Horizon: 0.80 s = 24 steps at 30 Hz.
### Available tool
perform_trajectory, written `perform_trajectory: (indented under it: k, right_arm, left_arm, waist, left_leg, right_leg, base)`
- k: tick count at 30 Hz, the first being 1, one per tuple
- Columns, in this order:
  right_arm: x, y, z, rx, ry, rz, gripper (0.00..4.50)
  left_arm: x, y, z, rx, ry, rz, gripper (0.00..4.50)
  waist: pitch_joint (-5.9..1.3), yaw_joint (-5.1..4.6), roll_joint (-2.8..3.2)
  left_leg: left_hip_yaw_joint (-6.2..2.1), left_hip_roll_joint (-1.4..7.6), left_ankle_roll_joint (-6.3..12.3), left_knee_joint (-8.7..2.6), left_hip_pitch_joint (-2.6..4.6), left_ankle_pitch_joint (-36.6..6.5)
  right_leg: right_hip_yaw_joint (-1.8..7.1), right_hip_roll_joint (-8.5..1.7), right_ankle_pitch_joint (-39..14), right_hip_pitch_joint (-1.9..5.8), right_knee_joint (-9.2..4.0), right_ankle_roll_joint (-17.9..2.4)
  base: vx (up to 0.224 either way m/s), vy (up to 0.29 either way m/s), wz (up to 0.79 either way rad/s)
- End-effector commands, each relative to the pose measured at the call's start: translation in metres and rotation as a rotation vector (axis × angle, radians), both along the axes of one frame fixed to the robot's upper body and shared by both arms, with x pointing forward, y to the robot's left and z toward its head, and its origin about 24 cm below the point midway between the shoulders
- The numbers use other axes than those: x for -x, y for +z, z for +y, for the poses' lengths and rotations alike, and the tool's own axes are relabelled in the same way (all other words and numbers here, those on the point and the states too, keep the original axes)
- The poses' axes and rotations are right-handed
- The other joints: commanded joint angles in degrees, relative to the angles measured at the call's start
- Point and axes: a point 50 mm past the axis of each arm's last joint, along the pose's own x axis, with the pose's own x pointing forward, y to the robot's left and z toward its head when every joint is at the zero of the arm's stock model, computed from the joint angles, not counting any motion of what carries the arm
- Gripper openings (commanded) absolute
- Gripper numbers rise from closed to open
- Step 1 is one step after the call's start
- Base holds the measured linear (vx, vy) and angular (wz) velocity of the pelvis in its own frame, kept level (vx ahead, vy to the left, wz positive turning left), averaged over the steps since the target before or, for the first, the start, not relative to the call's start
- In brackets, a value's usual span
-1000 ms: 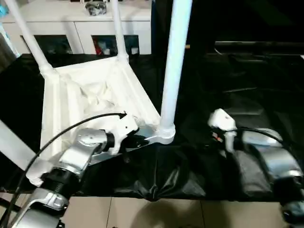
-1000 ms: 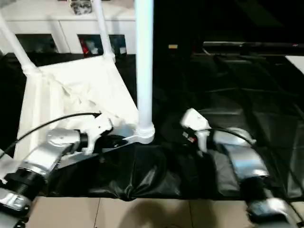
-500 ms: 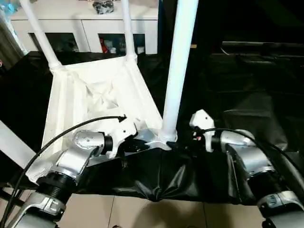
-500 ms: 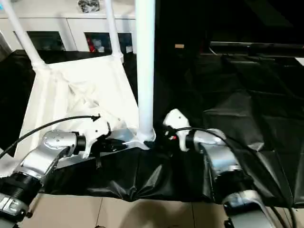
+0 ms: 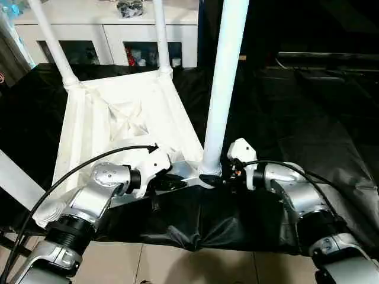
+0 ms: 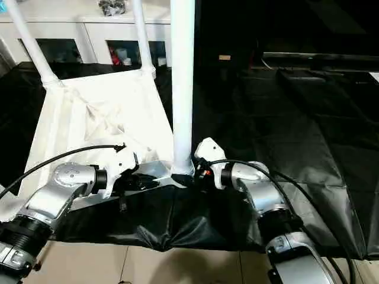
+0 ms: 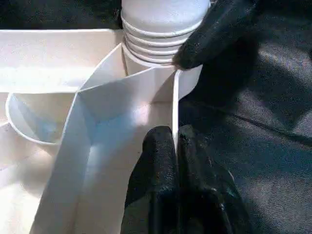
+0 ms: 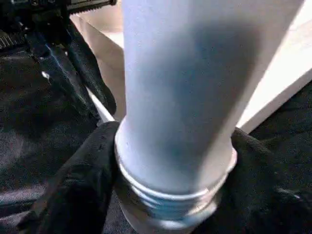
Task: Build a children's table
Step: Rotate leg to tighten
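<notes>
Leg-seating step: white ribbed plastic tabletop (image 5: 118, 118) lies underside-up on black-draped table (image 5: 308, 112); left gripper (image 7: 174, 146) pinches its rim wall beside the near corner socket, right gripper (image 8: 165, 161) clasps the white tubular leg's (image 5: 224, 89) threaded base, which likely needs twisting home.

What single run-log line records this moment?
left gripper: shut on tabletop rim | right gripper: around near leg base | leg: upright in socket

head eyes look down, wrists close, perhaps sharing leg (image 8: 170, 97)
</notes>
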Motion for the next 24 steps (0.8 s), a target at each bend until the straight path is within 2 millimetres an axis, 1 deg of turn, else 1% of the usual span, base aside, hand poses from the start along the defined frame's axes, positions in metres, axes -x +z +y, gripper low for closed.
perform_trajectory:
  k: [1, 4, 7, 8, 9, 10, 11, 12, 13, 14, 15, 16, 17, 18, 19, 20, 21, 22, 23, 24]
  right_arm:
    - [-0.004, 0.006, 0.004, -0.002, 0.015, -0.028, 2.85]
    - [-0.003, 0.004, 0.006, -0.027, -0.005, -0.018, 2.8]
    - [-0.004, -0.002, 0.009, -0.06, -0.118, -0.01, 2.76]
    - [-0.005, -0.005, 0.011, -0.068, -0.171, -0.006, 2.75]
    - [-0.006, -0.011, 0.015, -0.085, -0.254, 0.011, 2.75]
    - [-0.006, -0.013, 0.017, -0.09, -0.296, 0.019, 2.75]
    - [-0.006, -0.016, 0.019, -0.093, -0.333, 0.027, 2.75]
    - [-0.006, -0.018, 0.022, -0.098, -0.378, 0.038, 2.75]
    - [-0.006, -0.021, 0.027, -0.101, -0.413, 0.043, 2.75]
    - [-0.006, -0.022, 0.03, -0.103, -0.431, 0.046, 2.75]
    - [-0.006, -0.023, 0.037, -0.093, -0.455, 0.033, 2.75]
    - [-0.005, -0.022, 0.045, -0.095, -0.458, 0.02, 2.75]
    - [-0.004, -0.021, 0.05, -0.104, -0.443, 0.013, 2.75]
    - [-0.002, -0.018, 0.055, -0.115, -0.41, -0.006, 2.75]
    - [-0.002, -0.017, 0.056, -0.119, -0.403, -0.011, 2.75]
    - [0.0, -0.012, 0.055, -0.152, -0.358, -0.022, 2.75]
    - [0.0, -0.01, 0.054, -0.162, -0.349, -0.022, 3.3]
    - [0.0, -0.009, 0.051, -0.171, -0.34, -0.021, 3.44]
    - [-0.001, -0.008, 0.049, -0.175, -0.336, -0.02, 3.44]
    - [-0.001, -0.006, 0.045, -0.172, -0.315, -0.021, 3.44]
  left_arm:
    - [0.006, -0.001, -0.01, 0.057, -0.057, 0.015, 0.0]
    - [0.005, -0.003, -0.012, 0.041, -0.038, 0.015, 0.0]
    - [0.001, -0.006, -0.019, 0.034, 0.022, 0.0, 0.0]
    - [-0.001, -0.006, -0.024, 0.04, 0.043, -0.004, 0.0]
    - [-0.004, -0.007, -0.033, 0.046, 0.072, -0.012, 0.0]
    - [-0.005, -0.007, -0.038, 0.048, 0.087, -0.017, 0.0]
    - [-0.007, -0.007, -0.042, 0.049, 0.101, -0.022, 0.0]
    - [-0.009, -0.007, -0.048, 0.053, 0.118, -0.029, 0.0]
    - [-0.011, -0.006, -0.056, 0.062, 0.139, -0.037, 0.0]
    - [-0.012, -0.006, -0.061, 0.067, 0.15, -0.041, 0.0]
    - [-0.014, -0.005, -0.07, 0.074, 0.161, -0.046, 0.0]
    - [-0.015, -0.005, -0.077, 0.077, 0.166, -0.05, 0.0]
    - [-0.016, -0.005, -0.081, 0.077, 0.162, -0.056, 0.0]
    - [-0.016, -0.004, -0.084, 0.072, 0.152, -0.065, 0.0]
    - [-0.016, -0.004, -0.084, 0.071, 0.148, -0.067, 0.0]
    - [-0.015, -0.003, -0.084, 0.071, 0.118, -0.073, 0.0]
    - [-0.014, -0.003, -0.084, 0.073, 0.11, -0.073, 0.0]
    - [-0.013, -0.002, -0.083, 0.08, 0.093, -0.077, 0.0]
    - [-0.013, -0.001, -0.082, 0.084, 0.083, -0.079, 0.0]
    - [-0.011, -0.001, -0.079, 0.089, 0.07, -0.074, 0.0]
  waist:
    - [-4.29, 0.34, -1.1]
    - [-4.3, 0.35, -1.09]
    - [-4.15, 0.25, -1.1]
    - [-4.09, 0.14, -1.11]
    - [-4.07, 0.07, -1.09]
    - [-3.75, -0.09, -1.09]
    - [-3.96, -0.1, -1.24]
    - [-3.93, -0.15, -1.26]
    - [-3.84, -0.14, -1.01]
    - [-3.6, -0.37, -0.88]
    - [-3.66, -0.28, -0.67]
    - [-3.58, -0.43, -0.63]
    - [-3.58, -0.42, -0.83]
    - [-3.72, -0.3, -0.8]
    - [-3.72, -0.3, -0.8]
    - [-3.69, -0.21, -0.79]
    - [-3.78, -0.13, -0.8]
    - [-3.9, -0.04, -0.81]
    - [-3.97, -0.03, -0.77]
    - [-3.96, -0.02, -0.96]
  left_leg:
    - [-0.23, 1.82, 4.59, -3.57, 0.48, -10.1]
    - [-0.23, 1.79, 4.78, -3.53, 0.45, -9.9]
    - [-0.24, 1.82, 4.43, -3.65, 0.51, -10.6]
    - [-0.29, 1.81, 3.99, -3.73, 0.58, -11.3]
    - [-0.27, 1.76, 3.7, -3.73, 0.61, -11.5]
    - [-0.26, 1.75, 2.96, -3.96, 0.71, -12.6]
    - [-0.44, 1.63, 2.26, -3.91, 0.69, -13.4]
    - [-0.43, 1.66, 2.13, -3.98, 0.64, -13.3]
    - [-0.31, 1.63, 1.99, -3.92, 1.01, -14.3]
    - [-0.33, 1.5, 1.69, -4.14, 0.91, -15.5]
    - [-0.47, 1.53, 1.35, -4.16, 1.15, -16.4]
    - [-0.49, 1.4, 0.97, -4.23, 1.21, -17.5]
    - [-0.53, 1.36, 0.95, -4.24, 1.43, -18.6]
    - [-0.59, 1.33, 1.22, -4.2, 1.36, -18.7]
    - [-0.59, 1.33, 1.22, -4.2, 1.36, -18.7]
    - [-0.63, 1.43, 1.73, -4.3, 1.3, -18.7]
    - [-0.64, 1.49, 1.89, -4.32, 1.3, -18.5]
    - [-0.64, 1.54, 2.05, -4.32, 1.19, -17.5]
    - [-0.62, 1.56, 2.3, -4.32, 1.03, -16.8]
    - [-0.58, 1.53, 2.57, -4.31, 0.98, -16.7]
  right_leg:
    - [2.33, -2.84, -11.8, 3.58, -3.74, -13.8]
    - [2.31, -2.85, -11.5, 3.62, -3.71, -14.0]
    - [2.33, -2.85, -12.7, 3.49, -3.93, -13.7]
    - [2.32, -2.88, -14.4, 3.48, -4.11, -13.2]
    - [2.32, -2.88, -15.1, 3.45, -4.16, -13.0]
    - [2.37, -2.81, -17.7, 3.19, -4.57, -12.2]
    - [2.26, -3.02, -19.9, 3.51, -4.66, -11.3]
    - [2.3, -3.0, -20.0, 3.5, -4.67, -11.0]
    - [2.41, -2.92, -20.7, 3.08, -4.99, -10.8]
    - [2.34, -2.69, -21.7, 3.07, -5.22, -10.3]
    - [2.28, -2.8, -22.5, 3.04, -5.24, -10.1]
    - [2.23, -2.78, -23.9, 3.01, -5.46, -9.5]
    - [2.21, -2.8, -25.3, 2.91, -5.77, -9.0]
    - [2.22, -2.92, -25.4, 3.04, -5.78, -8.7]
    - [2.22, -2.92, -25.4, 3.04, -5.78, -8.7]
    - [2.26, -2.95, -25.1, 3.03, -5.86, -8.6]
    - [2.3, -2.96, -24.6, 3.08, -5.81, -8.6]
    - [2.35, -2.94, -22.5, 3.16, -5.52, -9.1]
    - [2.35, -2.9, -20.8, 3.29, -5.3, -9.8]
    - [2.33, -2.89, -20.3, 3.35, -5.31, -10.1]
  base:
    - [0.0, 0.0, 0.0]
    - [0.0, 0.0, 0.0]
    - [0.0, 0.0, 0.0]
    - [0.0, 0.0, 0.0]
    - [0.0, 0.0, 0.0]
    - [0.0, 0.0, 0.0]
    - [0.0, 0.0, 0.0]
    - [0.0, 0.0, 0.0]
    - [0.0, 0.0, 0.0]
    - [0.0, 0.0, 0.0]
    - [0.0, 0.0, 0.0]
    - [0.0, 0.0, 0.0]
    - [0.0, 0.0, 0.0]
    - [0.0, 0.0, 0.0]
    - [0.0, 0.0, 0.0]
    - [0.0, 0.0, 0.0]
    - [0.0, 0.0, 0.0]
    - [0.0, 0.0, 0.0]
    - [0.0, 0.0, 0.0]
    - [0.0, 0.0, 0.0]
